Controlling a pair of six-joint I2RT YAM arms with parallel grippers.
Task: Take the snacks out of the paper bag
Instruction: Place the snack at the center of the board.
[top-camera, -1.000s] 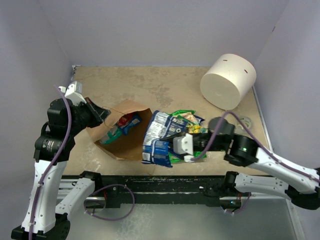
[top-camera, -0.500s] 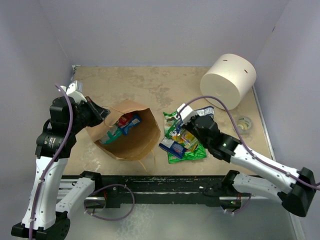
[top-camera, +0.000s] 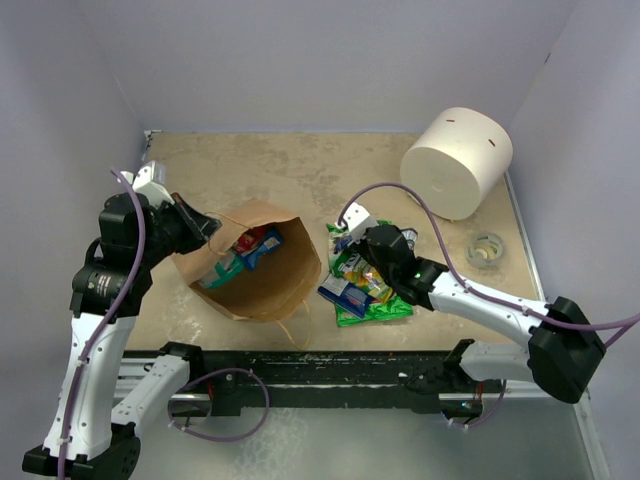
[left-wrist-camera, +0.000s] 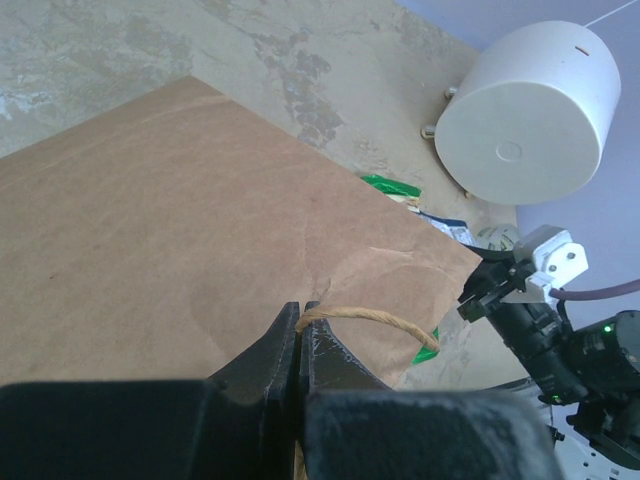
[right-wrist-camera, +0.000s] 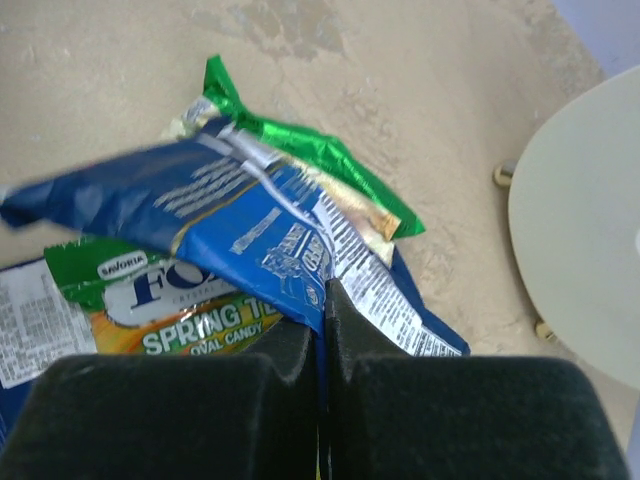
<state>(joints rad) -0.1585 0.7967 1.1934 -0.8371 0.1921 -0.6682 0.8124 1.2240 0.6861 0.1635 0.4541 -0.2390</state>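
Top external: since half a second ago the right arm has folded inward, so the right gripper (top-camera: 352, 243) now sits over the snack pile (top-camera: 372, 298) just beside the paper bag (top-camera: 262, 283), which is unmoved. Right wrist: its fingers pinch a crinkled glossy blue packet (right-wrist-camera: 220, 215) with a shiny green packet (right-wrist-camera: 300, 140) behind. The left gripper (left-wrist-camera: 300, 335) pinches the matte bag's thin loop handle (left-wrist-camera: 380, 322).

We see soft, even light from above casting only faint shadows on the table (top-camera: 300, 170), while the blue packet (right-wrist-camera: 200, 215) blurs at its left end.
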